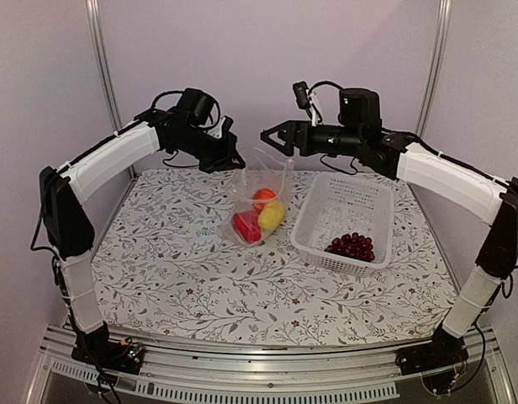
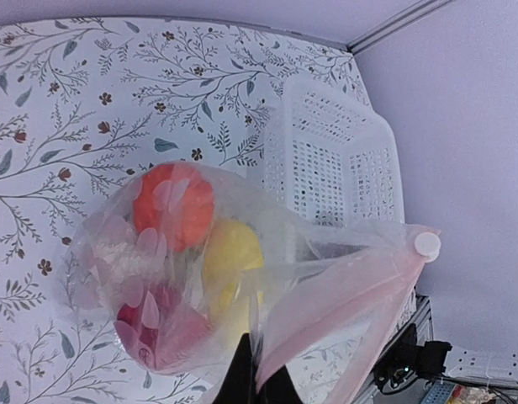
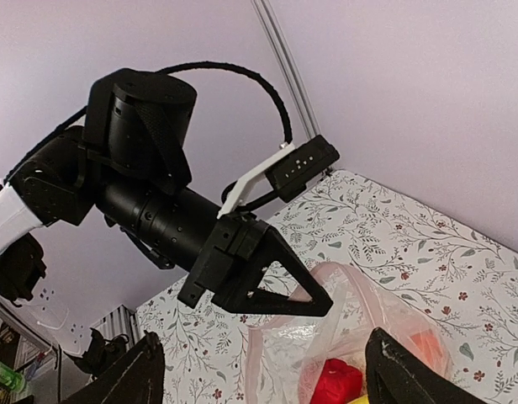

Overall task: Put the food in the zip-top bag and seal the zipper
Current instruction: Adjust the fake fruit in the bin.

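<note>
1. Grips the mouth of the zip-top bag (image 1: 261, 200) with left fingers (image 2: 240, 383) pinched shut, near the tabletop's (image 1: 200, 278) far edge.
2. Holds right fingers (image 3: 410, 374) wide apart, empty, just beside the bag.
3. Shows grape bunch (image 1: 351, 246) in basket (image 1: 304, 229).

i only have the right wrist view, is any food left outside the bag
Observer: Yes. A dark purple grape bunch lies in a white perforated plastic basket, at its near end.
Operator: where's that basket
Observer: On the table, on the robot's right side of the clear crinkly zip-top bag and close beside it. I can't tell if they touch.
Operator: what's in the bag so far
Observer: A red toy pepper, a small orange round fruit and, the one you mostly miss, a yellow toy piece on the basket side.
</note>
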Controlling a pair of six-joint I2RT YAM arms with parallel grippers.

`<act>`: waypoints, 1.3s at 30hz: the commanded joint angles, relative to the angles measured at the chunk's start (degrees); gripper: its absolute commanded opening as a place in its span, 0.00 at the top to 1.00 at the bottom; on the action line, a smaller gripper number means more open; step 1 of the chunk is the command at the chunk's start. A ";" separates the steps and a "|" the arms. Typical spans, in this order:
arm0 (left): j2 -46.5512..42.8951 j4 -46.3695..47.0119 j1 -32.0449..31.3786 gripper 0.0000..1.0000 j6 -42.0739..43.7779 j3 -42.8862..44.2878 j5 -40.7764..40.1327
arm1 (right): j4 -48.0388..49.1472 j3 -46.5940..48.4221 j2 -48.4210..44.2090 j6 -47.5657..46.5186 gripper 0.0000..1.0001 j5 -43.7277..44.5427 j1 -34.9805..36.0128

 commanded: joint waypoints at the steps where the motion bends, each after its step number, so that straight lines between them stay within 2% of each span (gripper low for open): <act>1: -1.56 2.01 0.82 1.00 -0.49 -2.04 0.83 | -5.69 -2.44 -6.07 -1.94 0.17 4.63 0.11; 12: -0.47 1.97 0.77 1.00 -0.43 -1.54 1.31 | -11.35 -19.55 -21.86 2.25 0.15 4.06 -7.79; 17: -0.19 1.97 0.91 1.00 0.40 -0.78 1.26 | -22.75 -19.73 -24.60 0.00 0.18 5.81 -9.27; 21: 0.03 1.62 1.74 1.00 0.60 0.16 1.08 | -34.57 -18.21 -21.04 -1.57 0.24 9.43 -9.28; 28: -0.46 1.60 1.96 1.00 0.38 -0.75 1.68 | -50.86 -17.27 -11.32 -2.48 0.31 22.24 -9.18; 33: -0.84 1.66 1.96 1.00 0.04 -1.61 2.00 | -51.66 -18.29 -7.51 -3.62 0.34 21.81 -8.99; 39: -0.92 1.64 1.81 1.00 -0.52 -2.11 2.80 | -55.78 -15.51 -0.66 -5.93 0.33 28.56 -7.26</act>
